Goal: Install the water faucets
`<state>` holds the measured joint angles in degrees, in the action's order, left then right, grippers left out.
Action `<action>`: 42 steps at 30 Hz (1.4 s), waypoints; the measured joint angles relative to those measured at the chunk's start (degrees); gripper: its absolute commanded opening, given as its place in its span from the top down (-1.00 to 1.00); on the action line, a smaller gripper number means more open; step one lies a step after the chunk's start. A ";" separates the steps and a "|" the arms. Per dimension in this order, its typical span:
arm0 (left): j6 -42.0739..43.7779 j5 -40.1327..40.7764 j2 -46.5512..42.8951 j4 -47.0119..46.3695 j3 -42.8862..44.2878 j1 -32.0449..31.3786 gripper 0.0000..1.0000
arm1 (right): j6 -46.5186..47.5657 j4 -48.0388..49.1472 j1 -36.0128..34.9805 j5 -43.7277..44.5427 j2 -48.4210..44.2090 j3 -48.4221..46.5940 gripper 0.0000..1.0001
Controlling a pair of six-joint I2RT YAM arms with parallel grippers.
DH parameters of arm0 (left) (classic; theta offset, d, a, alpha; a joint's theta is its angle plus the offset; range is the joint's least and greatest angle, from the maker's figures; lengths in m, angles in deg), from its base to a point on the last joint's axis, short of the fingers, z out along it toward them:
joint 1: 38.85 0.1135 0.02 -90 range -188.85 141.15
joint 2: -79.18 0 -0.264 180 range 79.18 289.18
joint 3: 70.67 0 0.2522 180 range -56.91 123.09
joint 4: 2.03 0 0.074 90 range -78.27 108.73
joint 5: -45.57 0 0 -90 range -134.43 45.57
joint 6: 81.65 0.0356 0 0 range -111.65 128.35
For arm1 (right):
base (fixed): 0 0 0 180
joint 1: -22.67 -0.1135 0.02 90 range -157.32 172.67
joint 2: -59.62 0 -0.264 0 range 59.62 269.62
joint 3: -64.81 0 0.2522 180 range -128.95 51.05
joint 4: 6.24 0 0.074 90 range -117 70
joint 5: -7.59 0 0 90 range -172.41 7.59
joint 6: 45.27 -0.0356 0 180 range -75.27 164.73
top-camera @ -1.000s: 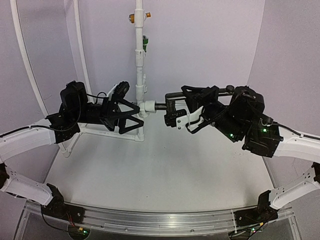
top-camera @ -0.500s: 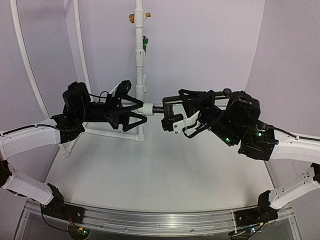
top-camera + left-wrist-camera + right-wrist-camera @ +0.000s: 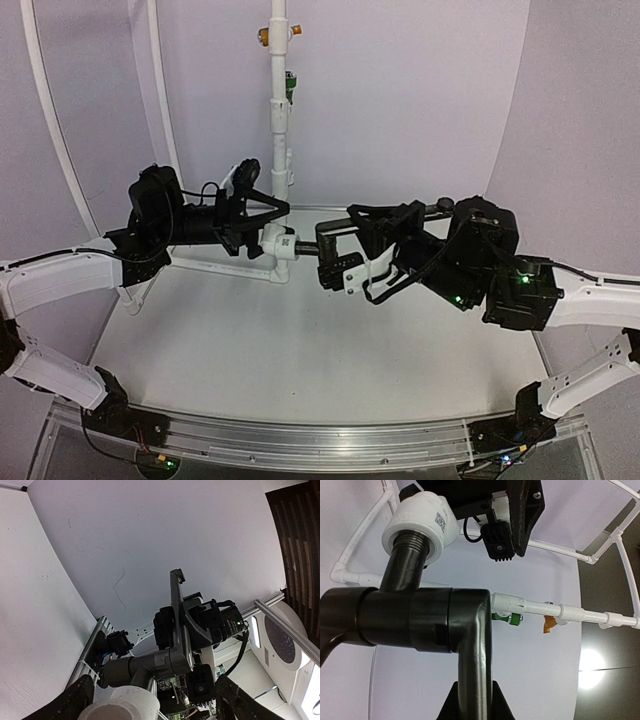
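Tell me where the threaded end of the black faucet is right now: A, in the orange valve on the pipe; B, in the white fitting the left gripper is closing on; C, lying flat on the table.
B: in the right wrist view the threads of the faucet enter the white fitting, which sits between the fingers of the left gripper.

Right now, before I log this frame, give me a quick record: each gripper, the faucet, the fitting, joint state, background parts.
left gripper: closing on white fitting
right gripper: shut on black faucet
joint: the faucet's threaded end sits in the fitting's mouth, with some threads exposed
white pipe stand: upright behind both grippers, not gripped
valves: orange valve near the top of the stand, green valve just below it
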<state>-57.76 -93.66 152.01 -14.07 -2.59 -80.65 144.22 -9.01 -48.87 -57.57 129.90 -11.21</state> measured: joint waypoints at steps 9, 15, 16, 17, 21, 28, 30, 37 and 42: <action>7.65 -0.10 -2.87 0.04 -1.62 0.02 -0.20 | -6.74 -4.86 -0.18 0.36 0.00 -2.15 1.00; 13.85 -0.71 -7.16 0.83 -1.64 0.02 -0.17 | -7.87 -8.25 -0.20 0.70 0.00 -2.32 1.00; 14.95 -0.90 -7.81 1.45 -1.62 0.02 -0.15 | -8.02 -9.00 -0.16 0.82 0.00 -2.33 1.00; 16.18 -1.18 -8.43 2.26 -1.59 0.02 -0.14 | -8.18 -9.63 -0.13 0.95 0.00 -2.35 1.00; 19.83 -2.23 -9.18 5.74 -1.10 0.00 -0.11 | -8.91 -11.69 -0.14 1.47 0.30 -3.27 1.00; 24.18 -2.52 -9.70 12.49 -0.35 0.00 -0.50 | -8.17 -12.45 -0.11 2.45 0.76 -4.75 1.00; 25.40 -1.45 -10.24 14.65 0.30 0.00 -0.52 | -7.21 -12.53 -0.11 2.42 0.74 -4.72 1.00; 27.96 2.03 -10.77 18.64 2.72 0.00 -0.53 | -5.13 -12.35 -0.11 1.12 0.50 -4.70 1.00; 28.72 2.32 -9.69 20.32 3.39 0.00 -0.43 | -5.03 -12.27 -0.11 0.92 0.46 -4.70 1.00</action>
<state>-29.03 -91.34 142.32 6.25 0.80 -80.65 139.20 -21.29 -48.98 -56.65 130.36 -15.91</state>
